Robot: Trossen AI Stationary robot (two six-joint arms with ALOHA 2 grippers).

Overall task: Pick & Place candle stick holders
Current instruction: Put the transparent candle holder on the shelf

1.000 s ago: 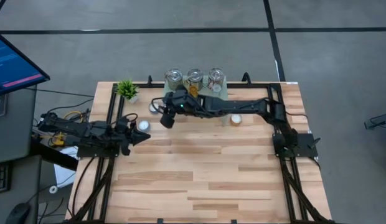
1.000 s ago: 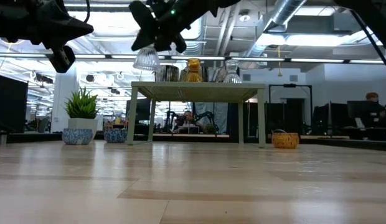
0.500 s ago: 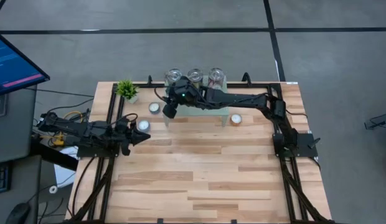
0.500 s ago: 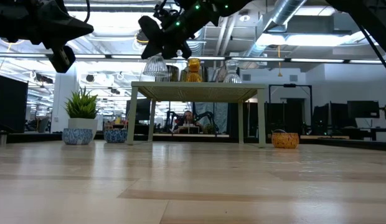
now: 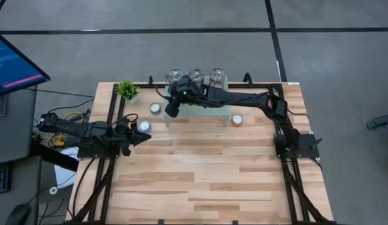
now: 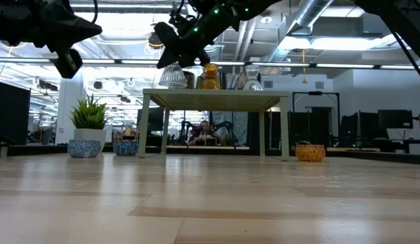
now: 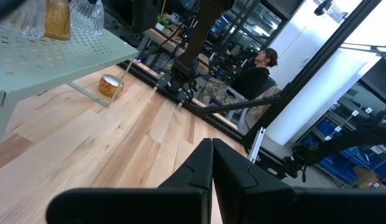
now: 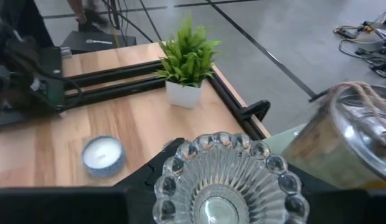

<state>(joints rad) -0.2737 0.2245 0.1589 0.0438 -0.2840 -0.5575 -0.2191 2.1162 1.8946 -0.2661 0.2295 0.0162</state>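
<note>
My right gripper [image 5: 171, 107] is shut on a clear ribbed glass cup [image 8: 225, 180], held at the left end of the pale green mesh stand [image 6: 213, 95]. Three silvery jars [image 5: 195, 76] stand along the stand's far side; one is right beside the cup [image 8: 348, 140]. An amber cup [image 6: 210, 76] and another clear cup [image 6: 252, 80] also stand on it. White tealight cups [image 5: 155, 108] [image 5: 144, 125] and an orange one [image 5: 237, 119] rest on the table. My left gripper [image 5: 146, 135] is shut and empty, raised at the table's left. My right gripper pinches the glass cup between its two fingers, which lie on opposite sides of the ribbed outer wall [image 8: 163, 179] near the rim. The fingers come from above, slanting down. The cup hangs upright below them [image 6: 173, 76], just over the stand's top; whether it touches the stand I cannot tell.
A small green potted plant [image 5: 127, 89] stands at the far left corner. The table's near half [image 5: 206, 181] is bare wood. Black frame rails run along both sides of the table [image 5: 288, 175]. A person sits beyond the table in the left wrist view [image 7: 258, 71].
My right gripper has carried the glass cup toward the table's far edge and down, to just over the stand's left end. The cup has stayed upright.
</note>
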